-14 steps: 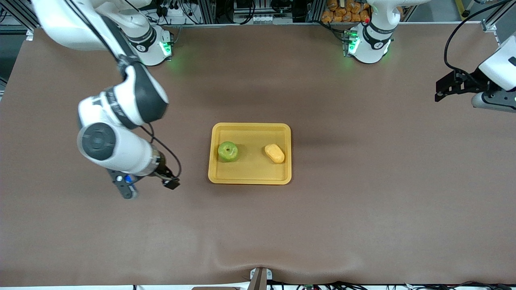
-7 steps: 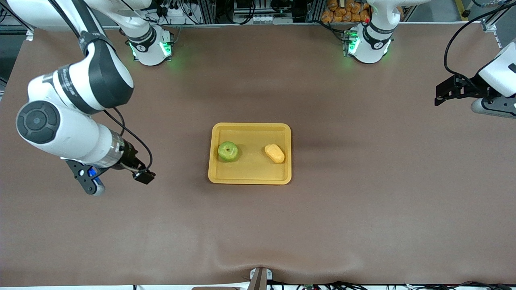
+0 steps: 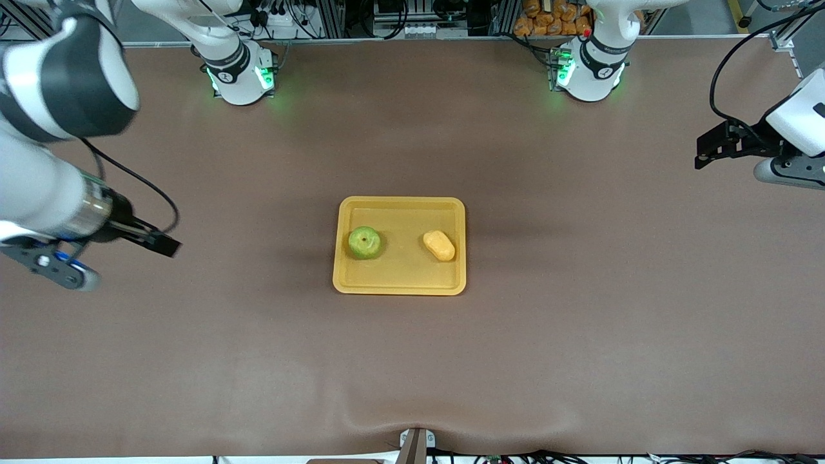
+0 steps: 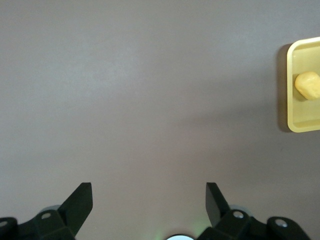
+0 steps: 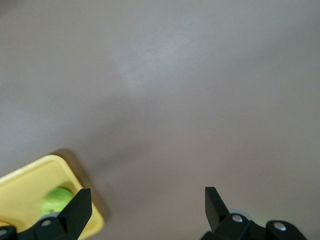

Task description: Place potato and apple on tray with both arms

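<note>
Tray (image 3: 399, 283) sits mid-bench on the brown cover. Apple (image 3: 365, 242) lies inside it, toward the right arm's end of the tray. Potato (image 3: 439, 245) lies inside it too, toward the left arm's end. The two are well apart, neither touching the rim, both resting flat on the tray floor.

Right pincer (image 3: 161, 243): over bare bench, well apart from the tray, toward the right arm's end of the bench. Released; the right wrist view shows both fingers spread wide with nothing between them, and the tray corner with the apple shows at that picture's edge.

Left pincer (image 3: 709, 147): over bare bench, well apart from the tray, at the left arm's end of the bench. Released as well; the left wrist view shows fingers (image 4: 80, 202) spread wide and empty, with the potato (image 4: 308, 85) and a strip of tray (image 4: 292, 125) at the picture's edge.

Progress, judged: both items are on the tray, so the placing looks complete. Nothing is left to carry. What may remain is only parking the arms clear of the tray. No risk apparent to the load; the apple is round and could roll if the tray were bumped.
</note>
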`<state>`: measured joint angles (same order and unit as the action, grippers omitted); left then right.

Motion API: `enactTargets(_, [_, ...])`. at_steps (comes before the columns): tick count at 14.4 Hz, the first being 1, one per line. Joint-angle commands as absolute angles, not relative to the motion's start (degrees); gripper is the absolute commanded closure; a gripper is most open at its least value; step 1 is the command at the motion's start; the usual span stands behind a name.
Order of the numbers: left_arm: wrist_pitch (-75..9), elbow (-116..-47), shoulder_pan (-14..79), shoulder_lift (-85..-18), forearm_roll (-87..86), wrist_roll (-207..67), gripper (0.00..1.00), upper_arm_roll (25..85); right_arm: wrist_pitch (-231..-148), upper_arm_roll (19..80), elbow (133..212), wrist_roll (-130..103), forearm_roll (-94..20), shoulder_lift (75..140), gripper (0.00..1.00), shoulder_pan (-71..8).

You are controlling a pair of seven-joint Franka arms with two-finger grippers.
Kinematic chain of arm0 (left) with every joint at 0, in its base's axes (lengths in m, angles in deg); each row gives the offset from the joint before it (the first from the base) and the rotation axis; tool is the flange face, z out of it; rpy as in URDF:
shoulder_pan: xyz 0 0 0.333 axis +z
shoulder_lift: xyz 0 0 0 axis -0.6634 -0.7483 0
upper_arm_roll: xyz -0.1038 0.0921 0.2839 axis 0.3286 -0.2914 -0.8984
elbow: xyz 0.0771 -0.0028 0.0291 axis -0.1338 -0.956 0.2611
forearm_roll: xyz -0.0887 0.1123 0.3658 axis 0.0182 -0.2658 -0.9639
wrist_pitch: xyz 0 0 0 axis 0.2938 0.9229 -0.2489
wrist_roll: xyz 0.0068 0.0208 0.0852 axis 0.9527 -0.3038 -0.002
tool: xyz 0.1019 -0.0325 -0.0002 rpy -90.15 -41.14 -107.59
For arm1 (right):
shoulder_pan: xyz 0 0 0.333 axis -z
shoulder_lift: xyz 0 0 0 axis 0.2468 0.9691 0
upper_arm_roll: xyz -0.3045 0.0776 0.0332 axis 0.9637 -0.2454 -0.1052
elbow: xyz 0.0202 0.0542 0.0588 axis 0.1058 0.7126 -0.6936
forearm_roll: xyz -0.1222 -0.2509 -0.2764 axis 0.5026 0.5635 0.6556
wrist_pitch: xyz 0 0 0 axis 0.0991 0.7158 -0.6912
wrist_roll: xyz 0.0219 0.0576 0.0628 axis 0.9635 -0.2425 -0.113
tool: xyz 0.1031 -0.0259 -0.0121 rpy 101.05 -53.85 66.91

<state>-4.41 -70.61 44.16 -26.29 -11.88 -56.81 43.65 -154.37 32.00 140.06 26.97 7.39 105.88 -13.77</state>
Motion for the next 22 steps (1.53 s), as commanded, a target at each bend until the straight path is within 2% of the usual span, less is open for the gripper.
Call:
enactTargets(1, [-2.14, -69.49, 43.23, -25.88, -11.94, -57.74, 0.00, 42.98, -151.66, 35.16, 140.71, 18.66, 6.85, 102.78, 0.00, -14.20])
enactTargets(4, [-1.17, -69.31, 39.11, -25.17, -11.94, -57.74, 0.00, 38.68, -149.02, 38.24, 140.80, 9.86, 6.76, 100.58, 0.00, -14.38])
enactTargets(8, [-0.90, -69.23, 39.53, -25.17, -11.94, -57.82, 0.00, 38.93, -147.61, 38.51, 141.32, 8.53, 6.14, 96.81, 0.00, -14.29])
enactTargets(15, [-0.73, -69.31, 40.07, -25.08, -11.94, -57.82, 0.00, 39.20, -142.42, 43.60, 141.67, -5.52, 5.79, 91.36, 0.00, -14.81])
enactTargets(22, [0.06, -69.40, 40.07, -24.82, -11.77, -57.74, 0.00, 39.55, -144.52, 48.18, 151.34, -10.90, 2.98, 83.53, 0.00, -16.04])
